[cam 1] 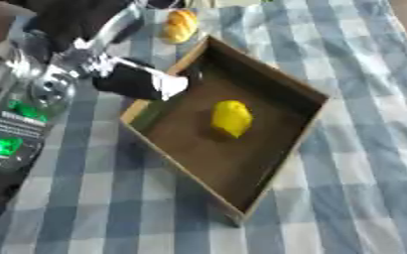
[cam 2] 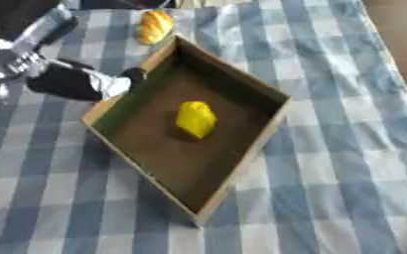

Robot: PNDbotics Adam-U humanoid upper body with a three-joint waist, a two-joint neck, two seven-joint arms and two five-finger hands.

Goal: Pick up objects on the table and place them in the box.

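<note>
The left hand (cam 1: 142, 82) hovers at the box's (cam 1: 281, 149) left rim, whether open or closed I cannot tell, with the remaining orange bun (cam 1: 179, 26) just beyond it toward the desk's far edge, while a yellow object (cam 1: 231, 118) lies inside the box.

Even, soft daylight, no glare. Both views blurry throughout, edges smeared. Dark shadow inside box (cam 1: 241, 163) under near walls. Left hand (cam 1: 142, 82) motion-blurred, esp. pale tip.
</note>
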